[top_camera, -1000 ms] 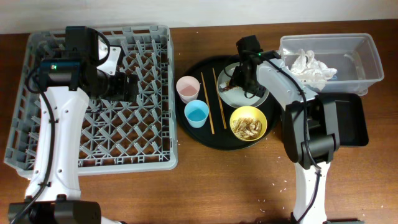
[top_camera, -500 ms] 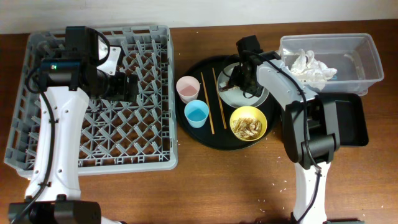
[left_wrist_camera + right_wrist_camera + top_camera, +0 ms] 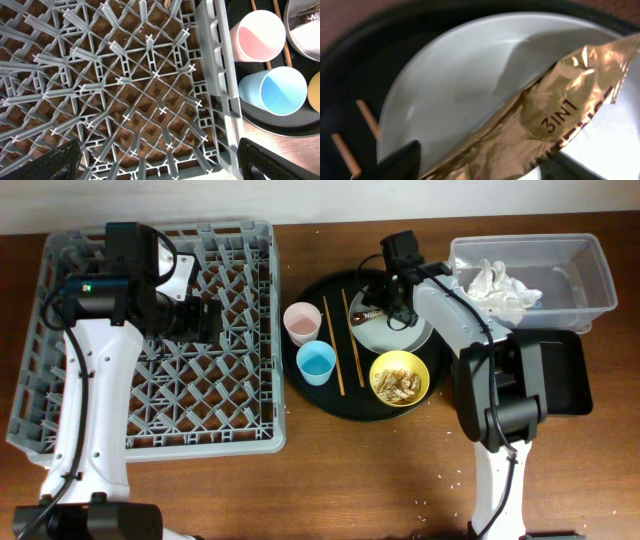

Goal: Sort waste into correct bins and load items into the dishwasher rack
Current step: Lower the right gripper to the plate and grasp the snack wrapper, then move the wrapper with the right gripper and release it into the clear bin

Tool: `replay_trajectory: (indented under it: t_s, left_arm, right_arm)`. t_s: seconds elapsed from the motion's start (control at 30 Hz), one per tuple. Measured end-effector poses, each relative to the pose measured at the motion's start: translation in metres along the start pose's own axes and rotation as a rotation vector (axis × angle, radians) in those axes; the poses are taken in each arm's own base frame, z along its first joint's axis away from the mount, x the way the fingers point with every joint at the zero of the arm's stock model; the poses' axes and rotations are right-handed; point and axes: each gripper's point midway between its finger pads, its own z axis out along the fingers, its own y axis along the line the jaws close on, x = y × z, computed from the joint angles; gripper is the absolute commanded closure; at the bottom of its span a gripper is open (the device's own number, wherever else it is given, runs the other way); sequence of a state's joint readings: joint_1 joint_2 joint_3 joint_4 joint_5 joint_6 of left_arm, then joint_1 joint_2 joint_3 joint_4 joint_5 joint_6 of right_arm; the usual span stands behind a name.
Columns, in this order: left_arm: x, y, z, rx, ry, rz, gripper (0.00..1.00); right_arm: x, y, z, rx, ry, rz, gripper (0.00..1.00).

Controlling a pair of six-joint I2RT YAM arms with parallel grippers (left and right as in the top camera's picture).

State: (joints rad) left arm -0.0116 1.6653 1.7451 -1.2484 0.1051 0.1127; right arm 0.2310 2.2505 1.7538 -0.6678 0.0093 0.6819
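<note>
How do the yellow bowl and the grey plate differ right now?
The bowl is yellow and holds tan food scraps; the plate is pale grey and carries a brown wrapper. The right gripper is over the plate, not the bowl. Both sit on the round black tray.

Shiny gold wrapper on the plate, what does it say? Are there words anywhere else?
"3IN1": on the gold snack wrapper, right wrist view.
"NE": start of a word on that wrapper, cut off at the left wrist view's edge.
Bigger letters under "3IN1": cut off, unreadable.
Overhead view: the wrapper's print is too small.
No writing shows on the pink cup, blue cup, yellow bowl or dishwasher rack.
</note>
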Motion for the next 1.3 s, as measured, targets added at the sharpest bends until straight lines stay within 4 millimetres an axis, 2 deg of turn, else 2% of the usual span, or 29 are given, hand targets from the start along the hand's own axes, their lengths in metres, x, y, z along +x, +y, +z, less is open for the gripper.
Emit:
replay_trajectory:
  t_s: [0.07, 0.1, 0.13, 0.37, 0.47, 0.5, 0.53, 0.57, 0.63, 0.73, 0.77, 0.8, 0.83, 0.9, 0.97, 1.07, 1.1, 1.13, 1.17, 1.23, 1.3]
  left_arm:
    - [0.000, 0.000, 0.000, 0.000, 0.000, 0.000, 0.01]
    - [0.000, 0.000, 0.000, 0.000, 0.000, 0.000, 0.01]
    - [0.000, 0.000, 0.000, 0.000, 0.000, 0.000, 0.01]
    - [0.000, 0.000, 0.000, 0.000, 0.000, 0.000, 0.01]
    - [0.000, 0.000, 0.000, 0.000, 0.000, 0.000, 0.01]
    - [0.000, 0.000, 0.000, 0.000, 0.000, 0.000, 0.01]
    - [0.000, 0.000, 0.000, 0.000, 0.000, 0.000, 0.01]
    - [0.000, 0.000, 0.000, 0.000, 0.000, 0.000, 0.01]
    - [0.000, 0.000, 0.000, 0.000, 0.000, 0.000, 0.01]
    - [0.000, 0.000, 0.000, 0.000, 0.000, 0.000, 0.01]
    - [0.000, 0.000, 0.000, 0.000, 0.000, 0.000, 0.01]
    - [0.000, 0.000, 0.000, 0.000, 0.000, 0.000, 0.01]
    - [0.000, 0.000, 0.000, 0.000, 0.000, 0.000, 0.01]
    - [0.000, 0.000, 0.000, 0.000, 0.000, 0.000, 0.01]
    - [0.000, 0.000, 0.000, 0.000, 0.000, 0.000, 0.01]
    - [0.000, 0.000, 0.000, 0.000, 0.000, 0.000, 0.01]
    - [0.000, 0.000, 0.000, 0.000, 0.000, 0.000, 0.01]
    - [0.000, 0.000, 0.000, 0.000, 0.000, 0.000, 0.01]
    - [0.000, 0.000, 0.000, 0.000, 0.000, 0.000, 0.01]
    - [0.000, 0.000, 0.000, 0.000, 0.000, 0.000, 0.01]
    - [0.000, 0.000, 0.000, 0.000, 0.000, 0.000, 0.01]
  right_arm:
    - [0.005, -0.003, 0.004, 0.010, 0.019, 0.001, 0.70]
    - [0.005, -0.003, 0.005, 0.012, 0.021, 0.009, 0.86]
    - [0.006, -0.004, 0.005, 0.014, 0.023, 0.007, 0.96]
    - [0.015, -0.006, 0.002, 0.010, 0.070, -0.057, 0.96]
    - [0.015, -0.009, -0.018, 0.016, 0.098, -0.101, 0.96]
    - [0.007, -0.008, -0.031, 0.007, 0.085, -0.115, 0.96]
    - [-0.015, -0.005, -0.063, -0.029, 0.025, -0.101, 0.96]
    - [-0.031, -0.004, -0.086, -0.056, -0.025, -0.091, 0.96]
    - [-0.065, -0.012, -0.142, -0.104, -0.143, -0.056, 0.96]
    - [-0.113, -0.047, -0.223, -0.141, -0.328, 0.027, 0.96]
    - [-0.128, -0.067, -0.246, -0.136, -0.384, 0.071, 0.96]
    - [-0.142, -0.098, -0.259, -0.105, -0.427, 0.157, 0.96]
    - [-0.145, -0.106, -0.259, -0.091, -0.431, 0.186, 0.96]
    - [-0.150, -0.125, -0.243, -0.053, -0.427, 0.258, 0.96]
    - [-0.154, -0.139, -0.209, -0.008, -0.403, 0.316, 0.90]
    - [-0.157, -0.149, -0.163, 0.035, -0.365, 0.348, 0.84]
    - [-0.154, -0.154, -0.146, 0.051, -0.341, 0.356, 0.63]
    - [-0.153, -0.157, -0.132, 0.062, -0.327, 0.361, 0.49]
    - [-0.153, -0.160, -0.117, 0.071, -0.316, 0.371, 0.30]
    - [-0.156, -0.159, -0.112, 0.064, -0.327, 0.375, 0.11]
    - [-0.160, -0.156, -0.115, 0.049, -0.341, 0.348, 0.01]
